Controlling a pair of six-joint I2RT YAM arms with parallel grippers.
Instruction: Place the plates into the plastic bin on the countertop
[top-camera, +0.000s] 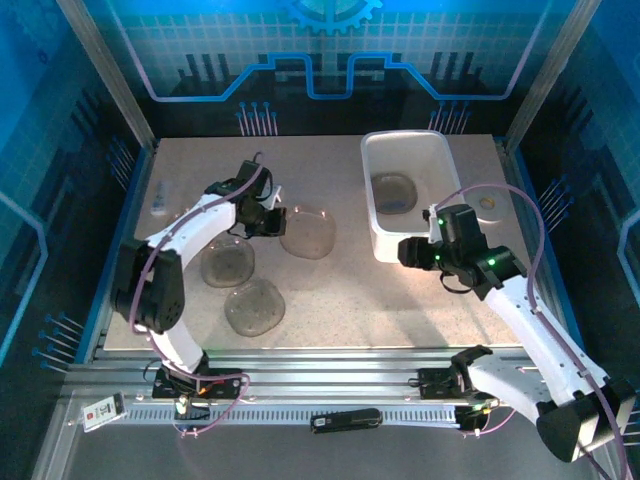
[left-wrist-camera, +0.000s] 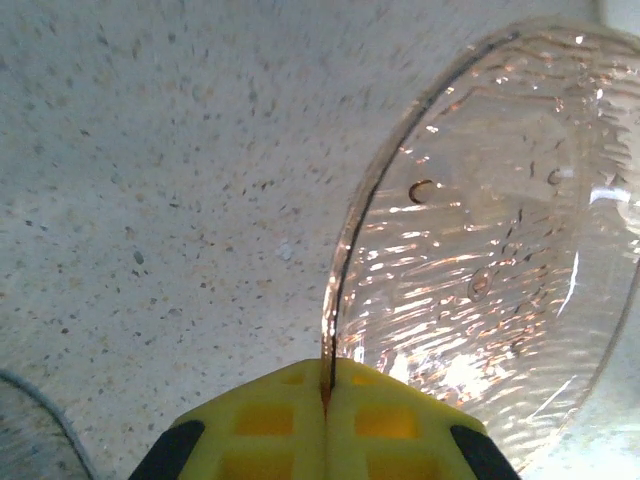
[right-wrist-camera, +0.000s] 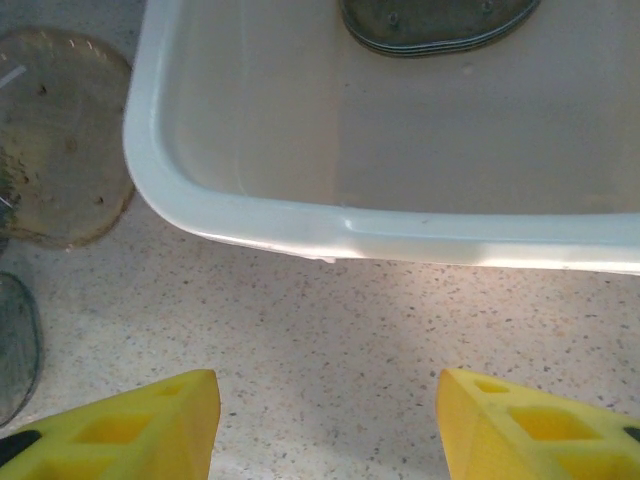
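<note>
l hand (left-wrist-camera: 325, 390) pinches plate (left-wrist-camera: 480, 250) rim; r hand (right-wrist-camera: 328, 410) part open nr bin (right-wrist-camera: 300, 225) edge.

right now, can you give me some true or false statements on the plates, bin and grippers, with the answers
1. The left gripper is shut on the rim of a clear plate. True.
2. The plastic bin is empty. False: a dark plate lies in it.
3. The right gripper is open and holds nothing. True.
4. The right gripper is inside the bin. False: it is over the countertop, outside the bin's rim.
5. Two loose plates lie on the countertop near the left arm. True.
</note>
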